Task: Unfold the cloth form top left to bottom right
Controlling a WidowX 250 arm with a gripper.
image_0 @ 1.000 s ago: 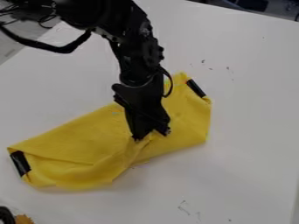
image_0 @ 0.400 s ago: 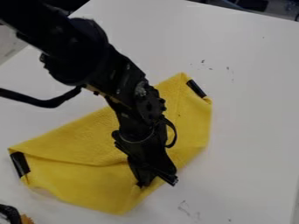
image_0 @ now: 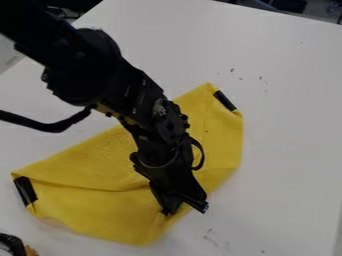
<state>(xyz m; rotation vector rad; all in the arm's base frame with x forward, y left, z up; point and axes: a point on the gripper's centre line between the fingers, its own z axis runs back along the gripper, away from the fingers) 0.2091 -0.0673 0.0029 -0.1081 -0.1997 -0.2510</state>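
The gripper (image_0: 185, 206) hangs over the lower right part of the yellow cloth (image_0: 100, 207), its tip down at the cloth's lower right edge. Slanting from lower left to upper right, the cloth lies partly folded, with a crease running across its lower left part. Dark bands mark its left end and its upper right corner. The arm and gripper hide part of the cloth's middle, and I cannot tell whether cloth is held at the tip.
Around the cloth spreads the white table (image_0: 280, 125), with small dark marks above and below the cloth on the right. A black and orange object (image_0: 13, 245) sits at the lower left corner. A black cable loops beside the arm at left.
The gripper has moved down and slightly right. The cloth's lower edge has shifted down with it, and the bunching near the tip has spread out. Since the middle frame, movement is slight.
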